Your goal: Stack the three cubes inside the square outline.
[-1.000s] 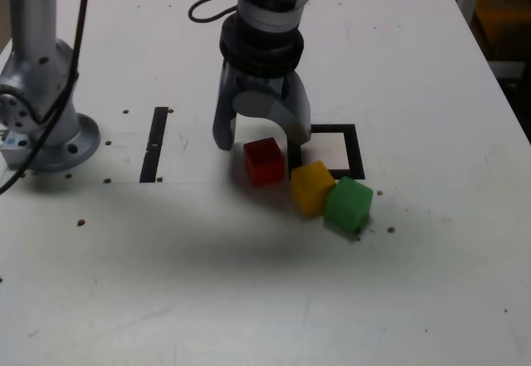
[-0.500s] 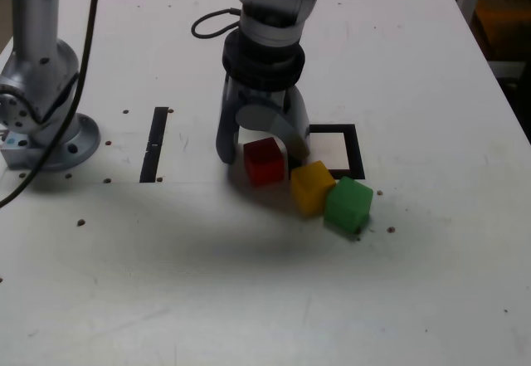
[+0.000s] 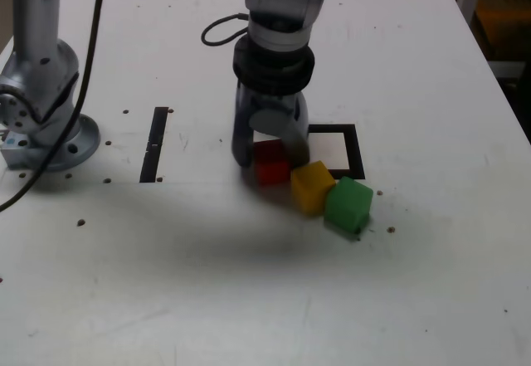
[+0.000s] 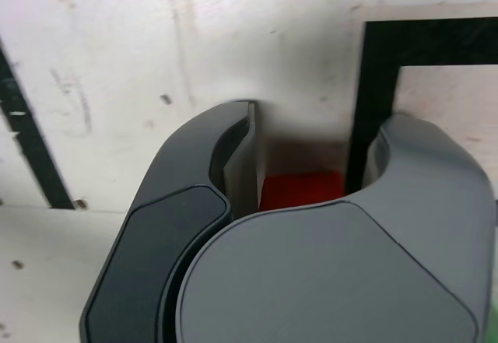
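Currently, jaws straddle a red block (image 3: pixel 272 167) (whether clenched, unclear) beside a black square (image 3: pixel 355 152), near yellow block (image 3: pixel 312 188) and green block (image 3: pixel 348 205).

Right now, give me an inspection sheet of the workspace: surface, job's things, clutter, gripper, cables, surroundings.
Surface: white table, marked with small dark specks.
Red cube: between the fingers of the gripper; whether gripped, cannot tell.
Yellow cube: between the red and green cubes, overlapping the outline's near corner in view.
Square outline: black frame, no stack in it.
Clutter: nothing seen beyond a black strip on the exterior view's left.
Gripper: fingers down, either side of the red cube.
Cables: black cable crosses the arm base; short loop beside the wrist.
Surroundings: orange-brown item beyond the table, exterior view's right.
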